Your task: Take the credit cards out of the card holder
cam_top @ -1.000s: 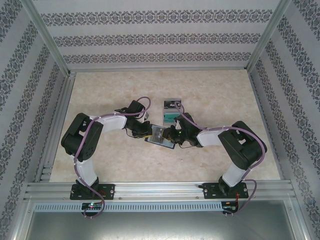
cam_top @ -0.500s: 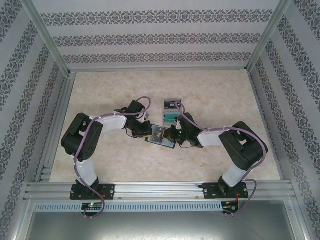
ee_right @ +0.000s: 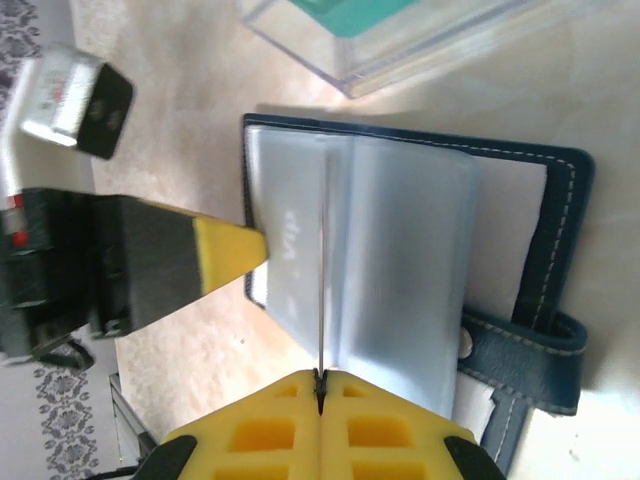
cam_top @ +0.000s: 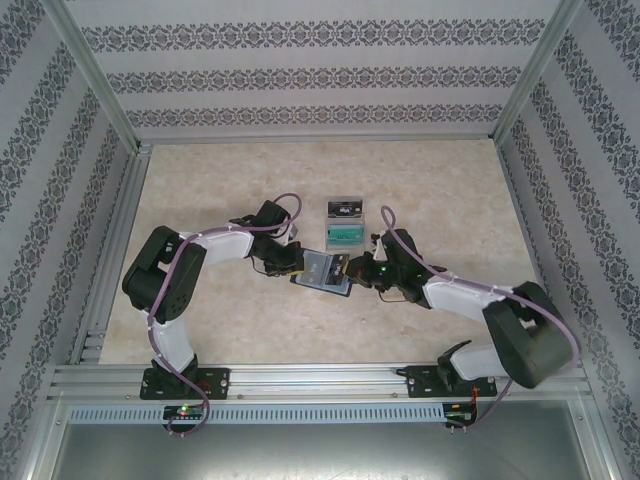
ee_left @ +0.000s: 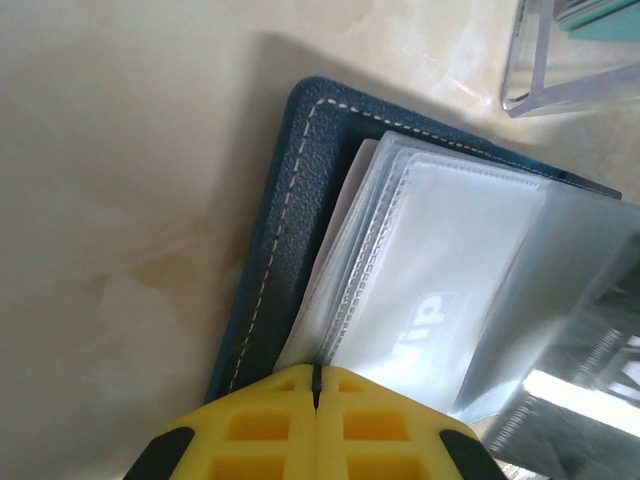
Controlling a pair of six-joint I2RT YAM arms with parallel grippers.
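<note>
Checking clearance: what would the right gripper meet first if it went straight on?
The card holder: the right gripper is shut on a black card from it; the clear box seems to lie beyond.

Left arm (cam_top: 165, 285): base near left, elbow folded outward, forearm reaching right toward centre.
Left gripper (cam_top: 296, 266): set low, yellow fingertips (ee_left: 260, 420) pressed together.
Right arm (cam_top: 520, 335): base near right, stretched low and leftward.
Right gripper (cam_top: 352, 270): yellow fingertips (ee_right: 380, 420) closed, facing the left gripper, near it.

Beige marbled tabletop (cam_top: 200, 330); patterned striped wallpaper walls (cam_top: 320, 75) on 3 sides; aluminium frame rails (cam_top: 320, 378); even light.
</note>
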